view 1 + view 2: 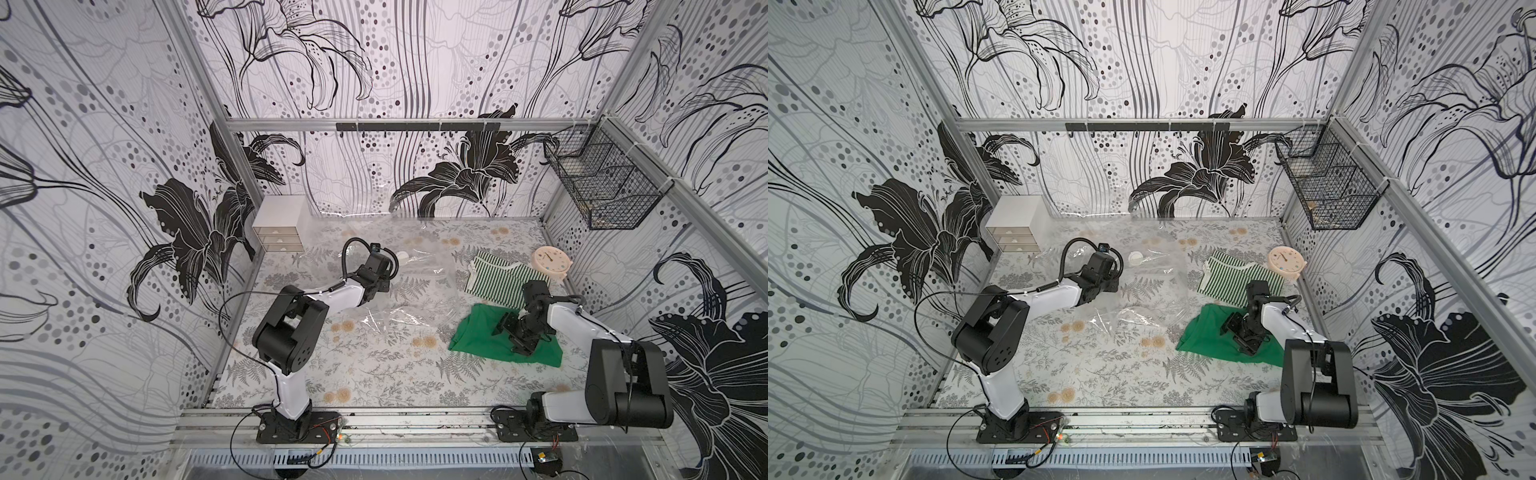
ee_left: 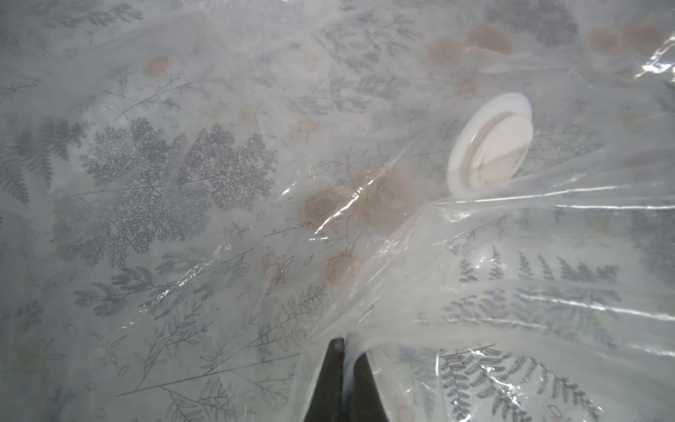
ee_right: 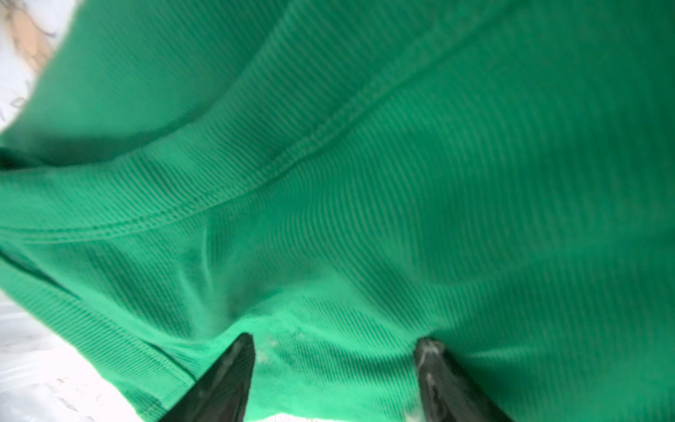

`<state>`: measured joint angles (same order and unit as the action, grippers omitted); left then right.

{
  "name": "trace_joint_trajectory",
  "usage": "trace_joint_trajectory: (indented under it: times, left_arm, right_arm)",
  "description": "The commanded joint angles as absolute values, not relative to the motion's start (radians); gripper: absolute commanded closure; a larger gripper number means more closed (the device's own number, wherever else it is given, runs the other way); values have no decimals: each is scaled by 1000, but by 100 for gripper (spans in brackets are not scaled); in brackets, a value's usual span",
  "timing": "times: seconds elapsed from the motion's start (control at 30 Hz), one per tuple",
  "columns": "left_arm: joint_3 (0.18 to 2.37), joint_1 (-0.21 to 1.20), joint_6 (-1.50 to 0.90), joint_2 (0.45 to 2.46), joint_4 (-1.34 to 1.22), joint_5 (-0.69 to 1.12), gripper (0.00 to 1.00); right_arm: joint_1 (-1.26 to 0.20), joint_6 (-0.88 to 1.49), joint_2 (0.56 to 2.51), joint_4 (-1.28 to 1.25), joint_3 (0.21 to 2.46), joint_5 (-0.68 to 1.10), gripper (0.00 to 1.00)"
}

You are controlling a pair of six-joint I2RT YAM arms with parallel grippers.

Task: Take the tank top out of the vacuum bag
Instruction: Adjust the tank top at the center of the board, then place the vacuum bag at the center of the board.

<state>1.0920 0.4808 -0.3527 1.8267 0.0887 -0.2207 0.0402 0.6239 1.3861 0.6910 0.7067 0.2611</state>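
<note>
The striped tank top [image 1: 496, 276] [image 1: 1235, 276] lies flat on the table at the far right, outside the vacuum bag. The clear, crinkled vacuum bag [image 1: 409, 291] [image 1: 1142, 316] [image 2: 511, 255] is spread over the middle of the table, its white valve [image 1: 401, 254] [image 1: 1135, 258] [image 2: 489, 146] on the far side. My left gripper [image 2: 343, 343] [image 1: 380, 286] is shut on a fold of the bag's film. My right gripper [image 3: 336, 343] [image 1: 513, 338] stands open, tips down on a plain green shirt [image 1: 478, 343] [image 1: 1204, 336] [image 3: 365, 182] in front of the tank top.
A white drawer unit [image 1: 278, 228] stands at the back left. A pale round clock [image 1: 550, 262] sits right beside the tank top by the right wall. A black wire basket [image 1: 602, 187] hangs on the right wall. A hook rail [image 1: 415, 126] runs along the back.
</note>
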Motion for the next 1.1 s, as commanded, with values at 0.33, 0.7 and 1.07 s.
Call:
trace_joint_trajectory:
  times: [0.33,0.7,1.07]
  left_arm:
    - [1017,551,-380,1696,-155,-2,37]
    - [886,557,-460,1515,-333,32,1]
    - [810,525,-589,1543,-204,-66,42]
  right_arm:
    - [34,532,1258,706,856,210,16]
    - [35,516,1221,626,873,269,15]
    - [35,539,1215,596,832,271,16]
